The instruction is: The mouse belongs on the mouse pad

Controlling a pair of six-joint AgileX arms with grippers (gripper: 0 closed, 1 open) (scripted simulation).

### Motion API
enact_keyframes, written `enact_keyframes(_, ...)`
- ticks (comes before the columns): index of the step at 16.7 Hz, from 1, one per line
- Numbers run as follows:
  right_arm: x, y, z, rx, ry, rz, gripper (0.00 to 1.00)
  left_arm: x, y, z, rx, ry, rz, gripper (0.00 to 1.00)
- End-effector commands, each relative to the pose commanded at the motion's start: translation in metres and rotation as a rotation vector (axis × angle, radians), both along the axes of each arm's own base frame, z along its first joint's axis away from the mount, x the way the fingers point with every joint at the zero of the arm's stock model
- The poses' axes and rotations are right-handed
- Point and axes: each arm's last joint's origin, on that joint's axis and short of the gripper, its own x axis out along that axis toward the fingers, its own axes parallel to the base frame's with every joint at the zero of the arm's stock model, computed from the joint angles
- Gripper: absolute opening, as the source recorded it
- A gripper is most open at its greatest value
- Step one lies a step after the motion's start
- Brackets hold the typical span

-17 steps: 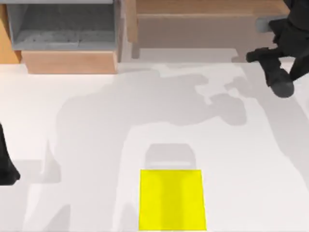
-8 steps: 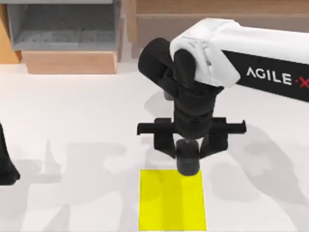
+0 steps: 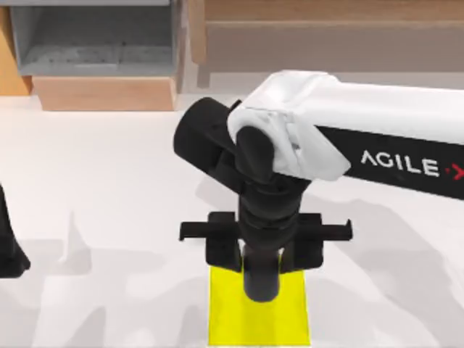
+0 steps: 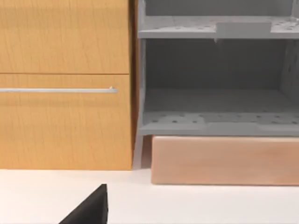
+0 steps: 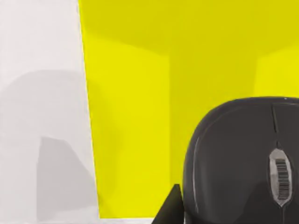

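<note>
Top view: right arm (image 3: 377,138) reads "AGILE".

A glossy black plastic mouse (image 5: 243,158) sits over the matt yellow mouse pad (image 5: 140,116) beside wood-grain cabinets (image 4: 65,84).

Right tool (image 3: 262,284) points down; left arm (image 3: 10,246) parked.

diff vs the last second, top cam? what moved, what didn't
The right arm swung in from the table's far right corner and came toward the near edge; its right gripper now hangs over the mouse pad, the far part. The right wrist view shows the mouse at the gripper, above the pad. Unchanged: the pad's position, the left arm parked at the left edge, and the cabinet.
</note>
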Motion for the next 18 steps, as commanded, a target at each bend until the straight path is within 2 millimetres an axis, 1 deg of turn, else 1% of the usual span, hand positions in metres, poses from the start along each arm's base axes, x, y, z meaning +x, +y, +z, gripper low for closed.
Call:
enact_keyframes(4, 0.000, 0.001, -0.004, -0.002, 0.011, -0.001, 0.00, 0.000, 0.000, 0.000, 0.000, 0.000, 0.000, 1.00)
enact_keyframes(13, -0.006, 0.004, -0.035, 0.017, 0.121, -0.005, 0.00, 0.000, 0.000, 0.000, 0.000, 0.000, 0.000, 1.00)
enact_keyframes(15, -0.006, 0.004, -0.038, 0.022, 0.119, -0.004, 0.00, 0.000, 0.000, 0.000, 0.000, 0.000, 0.000, 1.00)
enact_keyframes(18, -0.004, 0.002, -0.037, 0.025, 0.070, -0.002, 0.00, 0.000, 0.000, 0.000, 0.000, 0.000, 0.000, 1.00)
